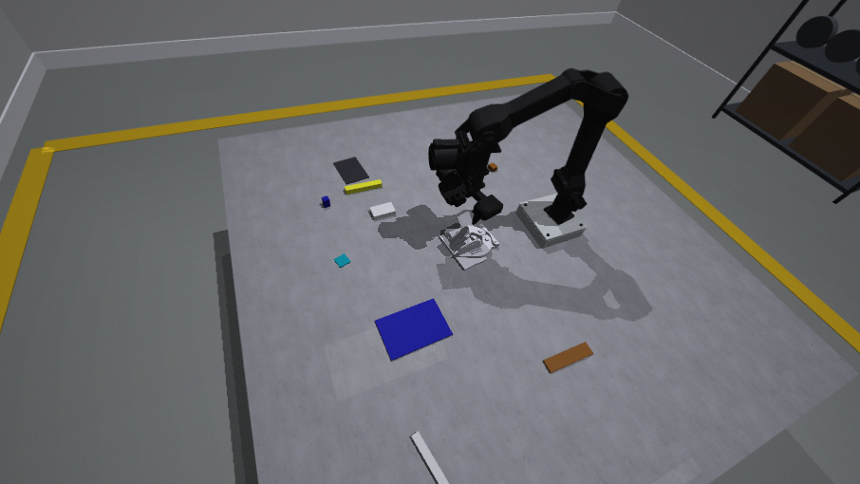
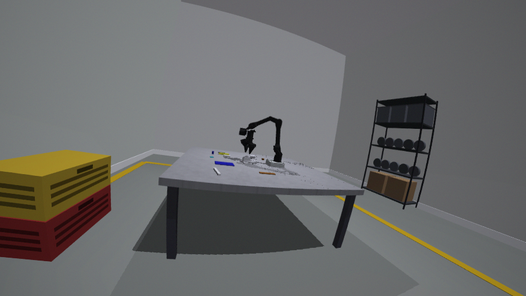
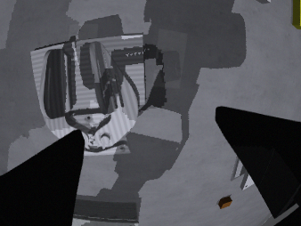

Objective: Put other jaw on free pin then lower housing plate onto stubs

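Note:
The white mechanism (image 1: 472,242) (image 2: 246,159) sits on the table. The wrist view shows its two long jaws, one jaw (image 3: 54,89) at the left and the other jaw (image 3: 94,58) near the middle, side by side over a light base (image 3: 137,76). Dark shadows hide the pins, and I cannot tell whether the teeth mesh. My gripper (image 1: 469,212) (image 2: 248,152) (image 3: 150,125) is open and empty above the mechanism, one fingertip over its lower edge in the wrist view. White pieces (image 3: 242,174) show beside the other finger; I cannot tell whether they are the housing plate.
A white block (image 1: 383,210), a yellow bar (image 1: 363,187) (image 3: 296,13), a small blue cube (image 1: 325,201) and a teal tile (image 1: 342,260) lie around. A blue plate (image 1: 413,328) and an orange bar (image 1: 568,357) lie nearer. A small orange block (image 1: 493,167) (image 3: 225,202) lies behind.

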### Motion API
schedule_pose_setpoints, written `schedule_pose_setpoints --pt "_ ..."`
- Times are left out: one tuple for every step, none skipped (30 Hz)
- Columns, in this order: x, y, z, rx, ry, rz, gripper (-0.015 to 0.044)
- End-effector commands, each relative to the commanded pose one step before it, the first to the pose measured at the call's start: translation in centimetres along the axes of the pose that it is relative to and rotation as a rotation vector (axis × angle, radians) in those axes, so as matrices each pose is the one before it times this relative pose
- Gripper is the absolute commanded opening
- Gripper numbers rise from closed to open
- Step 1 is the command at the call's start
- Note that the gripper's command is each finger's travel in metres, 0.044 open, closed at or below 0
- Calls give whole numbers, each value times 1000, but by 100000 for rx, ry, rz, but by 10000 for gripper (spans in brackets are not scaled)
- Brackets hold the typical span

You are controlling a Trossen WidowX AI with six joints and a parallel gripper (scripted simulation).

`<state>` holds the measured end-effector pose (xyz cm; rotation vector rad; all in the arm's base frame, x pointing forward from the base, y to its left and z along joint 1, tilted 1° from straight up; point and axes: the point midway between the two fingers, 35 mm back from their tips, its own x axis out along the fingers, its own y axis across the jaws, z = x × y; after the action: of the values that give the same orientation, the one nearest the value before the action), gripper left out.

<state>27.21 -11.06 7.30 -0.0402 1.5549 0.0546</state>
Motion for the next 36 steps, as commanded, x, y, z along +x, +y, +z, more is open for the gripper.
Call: schedule_pose_setpoints --pt "-168 -1149 -408 7937 167 -345 440" --pt "-33 -321 -100 2235 6 -16 440" --pt "-33 -323 -97 2235 5 -16 440" --pt "-33 -324 -94 2235 5 -16 440" --pt "-33 -326 -90 2235 5 -16 440" --pt "-33 -327 -87 2235 5 -16 440" --pt "-33 -328 -83 2235 5 -16 440" --pt "-33 -330 -80 2235 5 -16 440" --pt "-33 -331 -77 2235 5 -16 440" --pt "-33 -332 -73 2235 4 -16 440" --pt "-33 -333 -70 2235 4 -16 440" --pt "-33 -334 -66 2235 4 -15 440" --pt "-33 -335 -63 2235 4 -15 440" --pt "-33 -337 -59 2235 4 -15 440" --pt "-33 -338 -56 2235 4 -15 440" --pt "-32 -339 -52 2235 4 -15 440" --pt "-32 -339 -48 2235 3 -15 440" --pt "-32 -340 -45 2235 3 -15 440" --pt "-32 -341 -41 2235 3 -15 440" --pt "-32 -342 -38 2235 3 -15 440" --pt "-32 -343 -34 2235 3 -15 440" --pt "-32 -344 -30 2235 3 -14 440" --pt "-32 -344 -27 2235 3 -14 440" --pt "-32 -345 -23 2235 3 -14 440" --pt "-32 -346 -19 2235 3 -14 440" --pt "-32 -346 -16 2235 2 -14 440" --pt "-32 -347 -12 2235 2 -14 440" --pt "-32 -347 -8 2235 2 -14 440" --pt "-32 -348 -5 2235 2 -14 440" --pt "-32 -348 -1 2235 2 -14 440" --pt "-32 -348 3 2235 2 -13 440" --pt "-32 -349 7 2235 2 -13 440" --pt "-32 -349 10 2235 2 -13 440" --pt "-32 -349 14 2235 2 -13 440" --pt "-32 -350 18 2235 2 -13 440" --pt "-32 -350 22 2235 2 -13 440"
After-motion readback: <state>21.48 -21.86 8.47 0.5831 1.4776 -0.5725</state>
